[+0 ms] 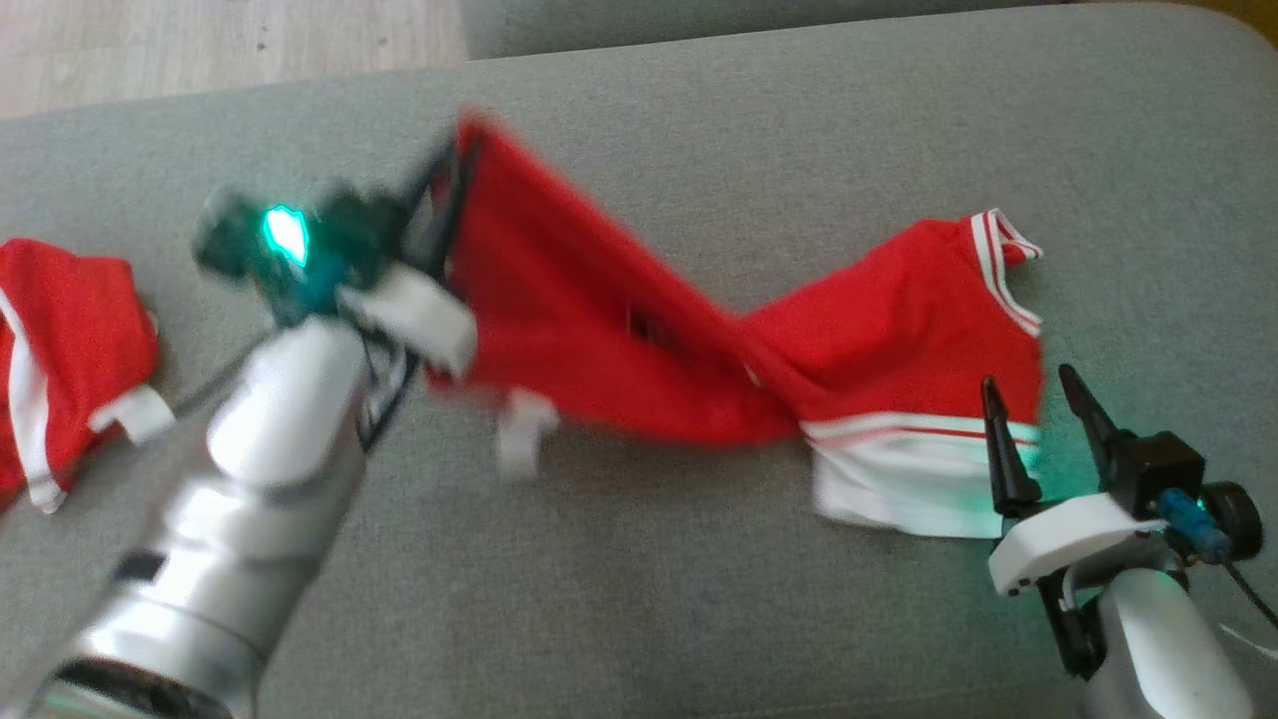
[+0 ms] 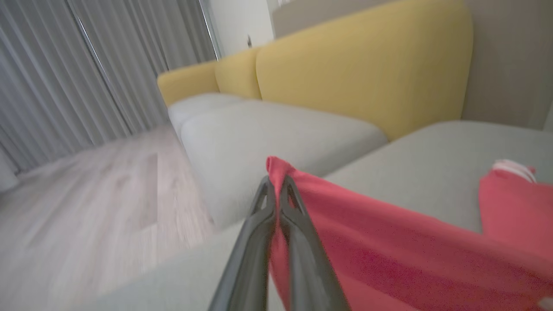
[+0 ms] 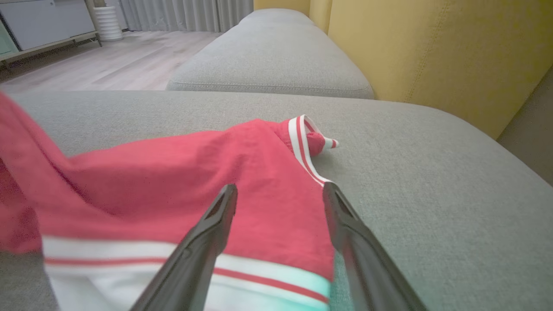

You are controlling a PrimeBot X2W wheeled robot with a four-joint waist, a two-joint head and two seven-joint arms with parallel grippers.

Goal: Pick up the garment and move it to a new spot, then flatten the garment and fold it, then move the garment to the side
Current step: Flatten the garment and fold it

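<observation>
1. Head view: you are picking up. Your left gripper (image 1: 449, 190) pinches the red cloth (image 1: 599, 330), one end raised off the grey sofa (image 1: 699, 619).
2. Left wrist view: it squeezes the cloth's edge.
3. Right wrist view: your right gripper (image 3: 278, 190) is wide, over the white hem. I think you should grab there next.

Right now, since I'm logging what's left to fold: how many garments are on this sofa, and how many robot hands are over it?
Red garments: 2, the held garment and the other garment at the left edge
Hands: 2, the left hand and the right hand
Total: 4
</observation>
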